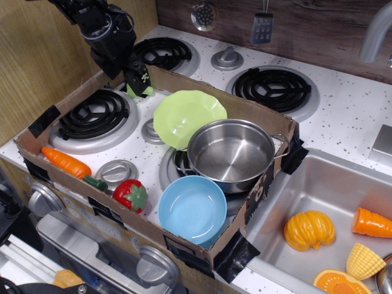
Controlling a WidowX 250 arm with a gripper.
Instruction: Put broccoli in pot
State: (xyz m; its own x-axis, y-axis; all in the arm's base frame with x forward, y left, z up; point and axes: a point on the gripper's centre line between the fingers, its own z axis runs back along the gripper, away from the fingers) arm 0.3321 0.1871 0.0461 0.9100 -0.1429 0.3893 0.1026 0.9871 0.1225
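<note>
The broccoli is a small pale-green lump at the far left corner of the cardboard box, mostly hidden behind my gripper; green shows on both sides of the near finger. My black gripper points down right at the broccoli, with its fingers around or just in front of it; it looks open. The shiny steel pot stands upright and empty in the box's right half, well to the right of and nearer than the gripper.
A light-green scalloped plate leans between the broccoli and the pot. A light-blue bowl sits in front of the pot. A carrot and a strawberry lie at the box's front left. Cardboard walls ring the area. A sink holds toy food at the right.
</note>
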